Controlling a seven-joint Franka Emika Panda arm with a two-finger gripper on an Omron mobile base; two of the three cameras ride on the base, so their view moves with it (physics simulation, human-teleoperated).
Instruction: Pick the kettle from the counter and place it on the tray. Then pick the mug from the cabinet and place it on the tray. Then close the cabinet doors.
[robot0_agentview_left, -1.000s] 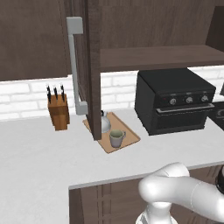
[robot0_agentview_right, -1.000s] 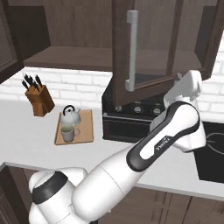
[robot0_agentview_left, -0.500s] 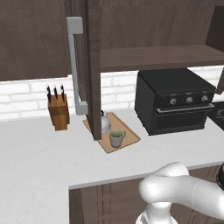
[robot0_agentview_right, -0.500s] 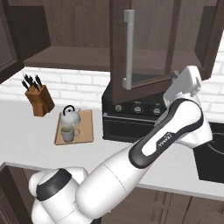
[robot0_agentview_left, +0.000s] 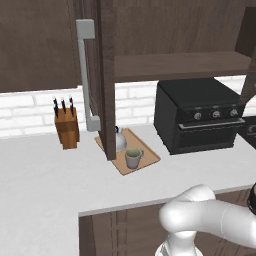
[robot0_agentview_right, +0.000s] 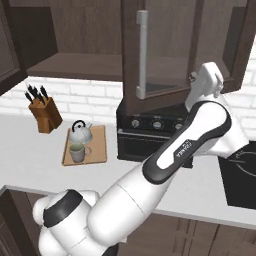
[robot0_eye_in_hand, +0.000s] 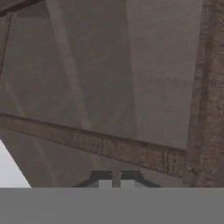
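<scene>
A wooden knife block (robot0_agentview_left: 66, 129) stands at left centre against the white brick backsplash (robot0_agentview_left: 30, 112); a black oven (robot0_agentview_left: 199, 114) sits at right centre.

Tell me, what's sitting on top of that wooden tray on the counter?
On the tray stand the kettle and, in front of it, the mug. The tray under them is otherwise bare.

I face a white brick wall (robot0_agentview_left: 30, 112). A black oven (robot0_agentview_left: 197, 114) sits to my right, a knife block (robot0_agentview_left: 66, 128) left, dark wood fronts (robot0_agentview_left: 120, 235) below.
</scene>
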